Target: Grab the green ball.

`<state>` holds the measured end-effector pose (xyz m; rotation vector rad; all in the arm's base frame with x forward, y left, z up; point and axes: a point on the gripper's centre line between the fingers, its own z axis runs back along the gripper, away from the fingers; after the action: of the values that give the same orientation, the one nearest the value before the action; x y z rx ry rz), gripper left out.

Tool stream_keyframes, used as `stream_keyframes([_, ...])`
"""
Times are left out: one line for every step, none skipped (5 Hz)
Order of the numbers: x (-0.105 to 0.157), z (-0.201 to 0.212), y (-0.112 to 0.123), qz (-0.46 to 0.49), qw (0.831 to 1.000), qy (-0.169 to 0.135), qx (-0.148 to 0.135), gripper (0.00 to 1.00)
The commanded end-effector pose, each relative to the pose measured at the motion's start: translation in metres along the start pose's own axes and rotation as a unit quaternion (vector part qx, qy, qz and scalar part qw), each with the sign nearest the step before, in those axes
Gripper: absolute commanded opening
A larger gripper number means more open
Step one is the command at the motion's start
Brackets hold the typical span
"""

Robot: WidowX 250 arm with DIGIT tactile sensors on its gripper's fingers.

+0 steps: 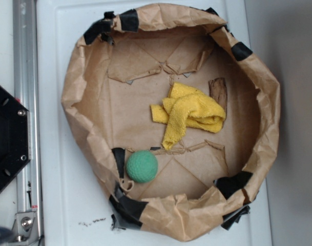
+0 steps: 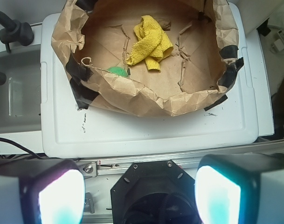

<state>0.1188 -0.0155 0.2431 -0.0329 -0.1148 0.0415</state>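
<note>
One green ball (image 1: 142, 166), likely light, soft foam, lies near the paper basin's (image 1: 74, 102) taped wall; centre the wide-open, empty tool (image 2: 139, 193) across its middle.

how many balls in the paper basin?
1. Small round green foam ball on the brown paper basin floor near its wall, apart from the crumpled yellow terry cloth, which could hide more.

My gripper (image 2: 139, 189) hung with its two fingers (image 2: 60, 196) spread wide apart, holding nothing between them.
</note>
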Motion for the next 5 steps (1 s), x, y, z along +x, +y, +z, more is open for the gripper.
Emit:
stream_keyframes([0.000,0.000,0.000,0.000,1.000,0.000,0.000,1.00])
stream_keyframes([0.048,-0.023,0.001,0.095,0.995,0.030,0.019,1.00])
stream_keyframes([0.092,-0.054,-0.006,0.147,0.985,0.084,-0.029,1.00])
stream_keyframes([0.112,-0.105,-0.014,0.223,0.969,0.101,-0.030,1.00])
stream_keyframes([0.112,-0.155,-0.020,0.234,0.965,0.100,-0.058,1.00])
